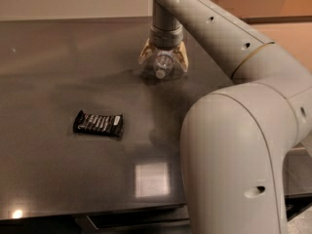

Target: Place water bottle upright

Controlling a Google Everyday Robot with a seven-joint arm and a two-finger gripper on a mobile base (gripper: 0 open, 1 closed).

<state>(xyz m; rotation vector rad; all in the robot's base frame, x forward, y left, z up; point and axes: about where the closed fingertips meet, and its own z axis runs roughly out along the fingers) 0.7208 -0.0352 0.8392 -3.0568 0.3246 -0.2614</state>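
Arm (234, 145): matte off-white shell, fat rounded links, small dark recessed holes along them, thin tan ring at one joint. Wrist (165, 21) above the bottle (163, 61) is a darker grey cylinder with a ringed collar. Gripper (164, 65) at the bottle, tan wedge fingers (145, 56) open either side.

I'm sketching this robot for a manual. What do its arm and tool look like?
Arm: thick, rounded, pale grey-white segments with small dark holes and a thin yellowish ring at one joint. Tool, far across the table: grey cylindrical wrist, cream wedge-shaped fingers.
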